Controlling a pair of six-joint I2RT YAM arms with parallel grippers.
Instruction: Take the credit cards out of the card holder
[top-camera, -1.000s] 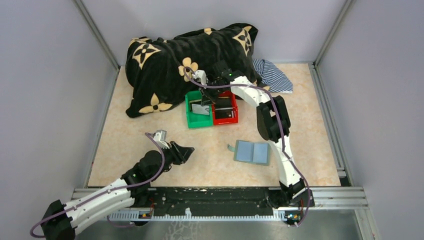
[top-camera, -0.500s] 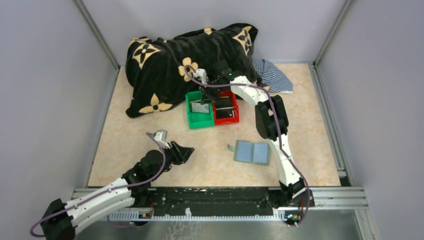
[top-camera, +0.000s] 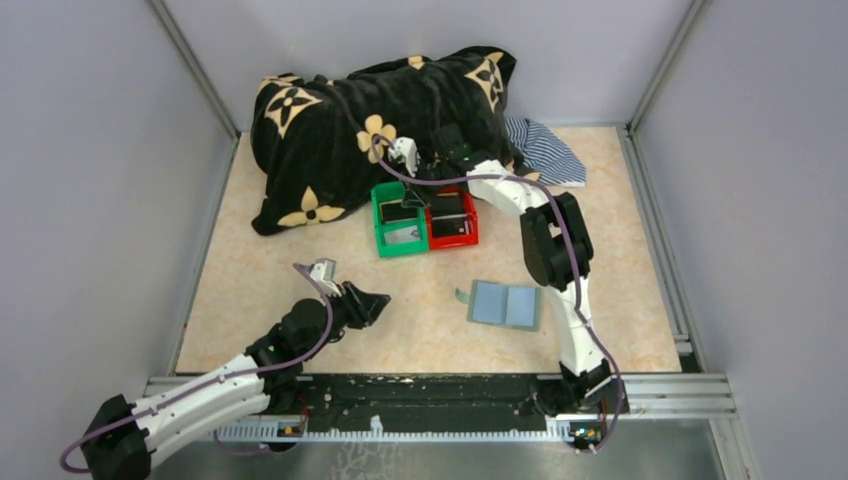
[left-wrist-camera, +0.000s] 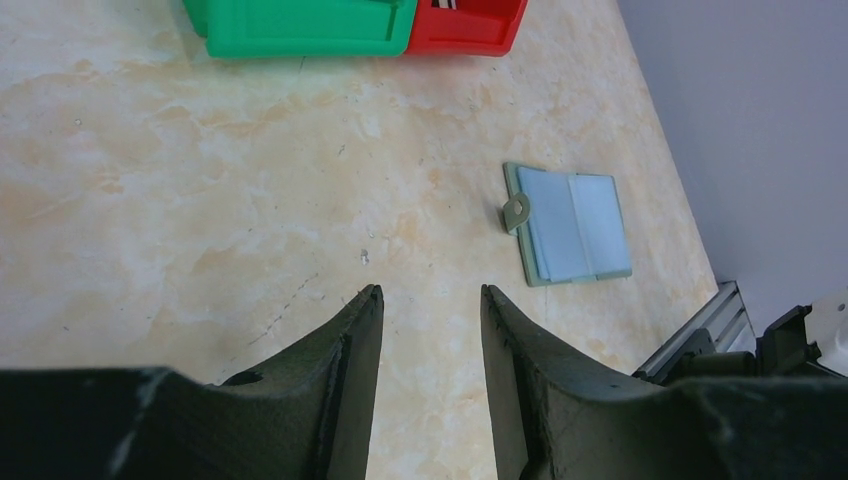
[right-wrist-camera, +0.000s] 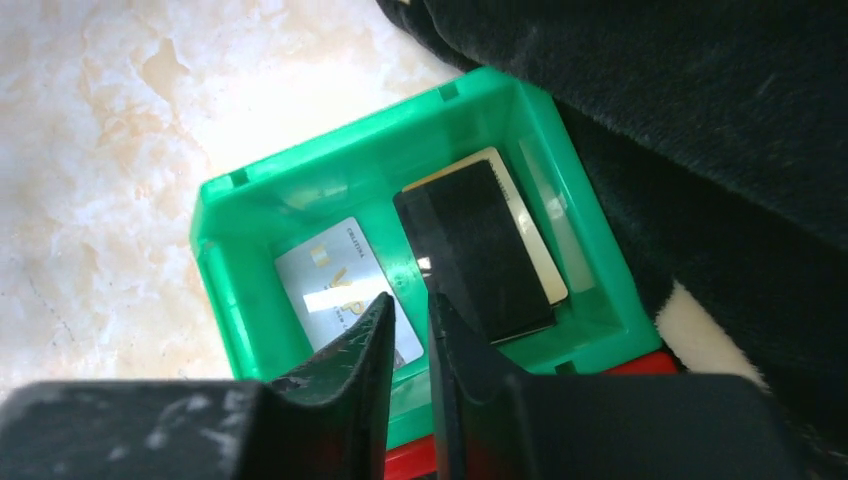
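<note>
R gripper (right-wrist-camera: 410, 322) hangs over the glossy green plastic bin (right-wrist-camera: 225, 215). Its matte black fingers (right-wrist-camera: 350, 350) stand a narrow slit apart w/ nothing between them. Inside that bin are three credit cards: a flat black card (right-wrist-camera: 480, 250) lies on a tan-gold card (right-wrist-camera: 530, 240) at approx 8 o'clock of the tips, and a silver-grey card (right-wrist-camera: 330, 280) sits on the bin floor at approx 7 o'clock. The red plastic bin (top-camera: 466, 240) touches the green one on its 3 o'clock side and has dark cards (top-camera: 450, 212) in it.

The grey-green card holder (top-camera: 505, 304) lies spread flat on the marbled beige table top (top-camera: 250, 260), smooth blue-grey inner panels up, a small tab sticking out at its 9 o'clock edge. It's at approx 5 o'clock of the bins, well apart from them.

L gripper (left-wrist-camera: 431, 292) hovers low over bare table, at 9 o'clock of the holder. Its jaws are moderately wide and it holds nothing.

A black plush blanket w/ tan flower shapes (top-camera: 330, 130) is heaped at 12 o'clock behind the bins, w/ a striped cloth (top-camera: 545, 150) at 1 o'clock.
</note>
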